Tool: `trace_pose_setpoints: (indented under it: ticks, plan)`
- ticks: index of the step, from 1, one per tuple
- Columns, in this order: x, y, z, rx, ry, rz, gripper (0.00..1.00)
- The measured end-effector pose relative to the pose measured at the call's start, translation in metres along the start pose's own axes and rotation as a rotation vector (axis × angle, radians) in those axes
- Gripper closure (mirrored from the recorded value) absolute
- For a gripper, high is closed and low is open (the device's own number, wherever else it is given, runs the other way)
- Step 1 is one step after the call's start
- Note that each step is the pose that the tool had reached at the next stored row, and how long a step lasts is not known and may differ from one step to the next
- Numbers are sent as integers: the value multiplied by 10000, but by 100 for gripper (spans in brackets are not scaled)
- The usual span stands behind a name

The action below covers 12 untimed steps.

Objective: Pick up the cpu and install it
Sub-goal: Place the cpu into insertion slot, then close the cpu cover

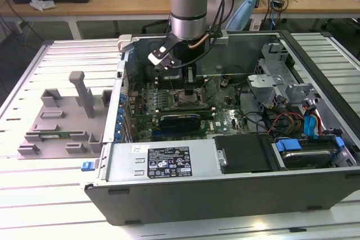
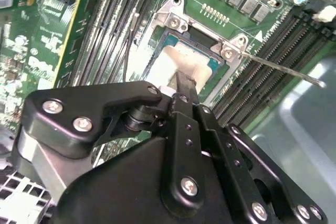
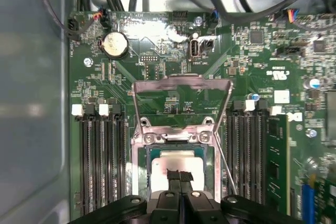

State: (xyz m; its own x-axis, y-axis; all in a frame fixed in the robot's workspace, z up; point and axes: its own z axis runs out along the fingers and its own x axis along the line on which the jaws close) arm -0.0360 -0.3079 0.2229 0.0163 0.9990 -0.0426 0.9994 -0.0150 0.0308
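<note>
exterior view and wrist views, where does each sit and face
exterior view: off the arm, looking down into the open case; arm and gripper show.
first wrist view: on the wrist, facing the motherboard; gripper tips show.
second wrist view: on the wrist, slanted; gripper body shows.
both wrist views share the cpu and socket.

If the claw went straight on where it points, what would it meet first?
The flat square silver-topped cpu lying in the open metal-framed socket; the claw hangs right over it, perhaps already touching.
</note>
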Motion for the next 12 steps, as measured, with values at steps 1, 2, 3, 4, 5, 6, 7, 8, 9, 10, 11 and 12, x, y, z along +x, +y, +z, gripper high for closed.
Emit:
trace_pose_setpoints:
  ticks: [1,2,3,4,5,6,7,8,9,10,11,12]
  plan:
    - [-2,2,-60,0,1,0,89]
    - [-3,4,-120,1,-1,0,89]
    - [-4,5,-147,0,-2,0,89]
    - [-4,5,-166,0,-3,-1,89]
    - [-5,6,-176,0,-3,0,89]
    - [-4,6,-176,-1,-1,0,89]
    - [-5,5,-177,-2,-3,0,89]
    - [-5,5,-178,-4,-3,0,89]
    - [-5,5,-178,-5,-3,0,89]
    - [-5,5,-178,-5,-3,0,89]
    - [-5,5,-178,-6,-2,1,89]
    - [-5,5,-178,-7,-3,0,89]
